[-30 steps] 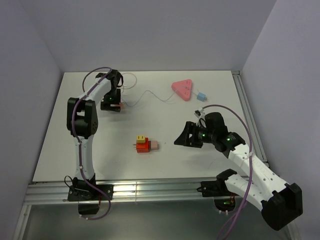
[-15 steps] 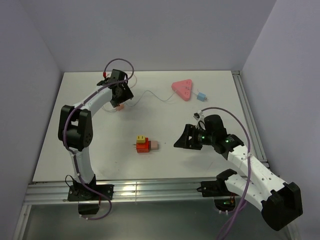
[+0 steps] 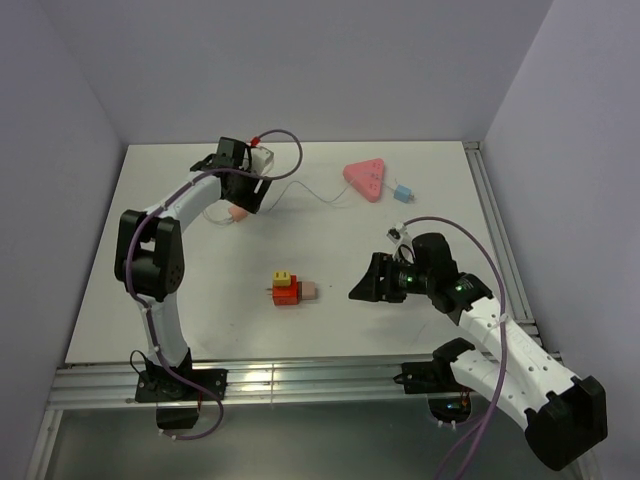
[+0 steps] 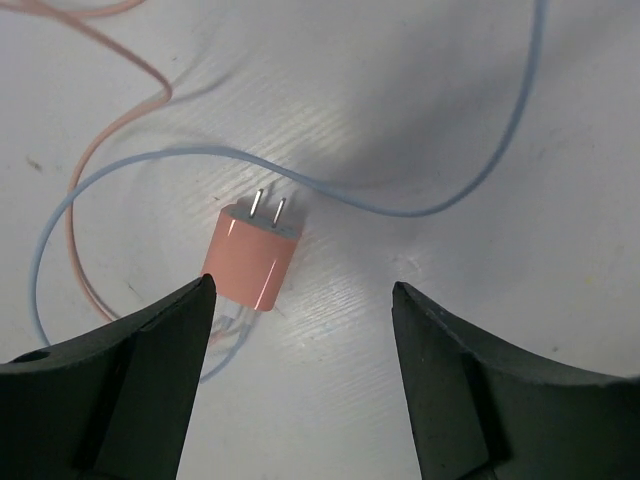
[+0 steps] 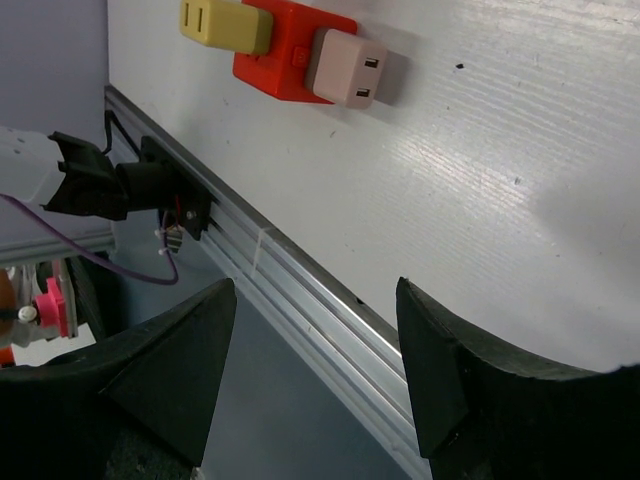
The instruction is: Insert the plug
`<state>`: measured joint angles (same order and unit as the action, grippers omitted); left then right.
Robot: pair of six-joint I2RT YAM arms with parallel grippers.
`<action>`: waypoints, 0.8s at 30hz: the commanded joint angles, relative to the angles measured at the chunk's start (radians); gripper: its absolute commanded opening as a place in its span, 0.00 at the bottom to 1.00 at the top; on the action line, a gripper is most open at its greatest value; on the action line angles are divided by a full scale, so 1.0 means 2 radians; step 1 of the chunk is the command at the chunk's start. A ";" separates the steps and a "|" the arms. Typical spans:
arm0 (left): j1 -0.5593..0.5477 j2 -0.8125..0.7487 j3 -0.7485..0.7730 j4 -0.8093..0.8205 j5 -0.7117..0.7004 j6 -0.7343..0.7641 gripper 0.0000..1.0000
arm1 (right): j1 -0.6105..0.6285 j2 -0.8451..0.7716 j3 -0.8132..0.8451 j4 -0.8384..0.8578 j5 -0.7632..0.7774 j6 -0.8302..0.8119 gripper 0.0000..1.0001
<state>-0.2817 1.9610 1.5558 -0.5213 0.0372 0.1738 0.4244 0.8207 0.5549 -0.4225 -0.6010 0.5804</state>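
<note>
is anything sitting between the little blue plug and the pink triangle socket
Nothing visible does. The blue plug lies close beside the right corner of the pink triangle socket, and no other object sits between them.

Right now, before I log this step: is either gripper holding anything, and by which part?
Nothing is held. The left gripper is open near a salmon plug lying loose; the right gripper is open and empty.
</note>
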 commanded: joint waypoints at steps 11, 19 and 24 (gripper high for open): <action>0.027 0.069 0.065 -0.052 0.036 0.182 0.72 | -0.004 -0.012 -0.002 0.003 -0.033 -0.008 0.72; 0.030 0.073 0.036 0.028 -0.005 0.169 0.73 | -0.003 -0.012 -0.004 0.002 -0.032 -0.008 0.72; 0.030 0.101 0.063 -0.007 0.009 0.168 0.64 | -0.003 -0.009 0.001 -0.003 -0.028 -0.009 0.72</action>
<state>-0.2192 2.1387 1.6409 -0.5335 0.0448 0.4965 0.4244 0.8013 0.5491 -0.4370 -0.6479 0.5785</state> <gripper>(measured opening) 0.660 0.723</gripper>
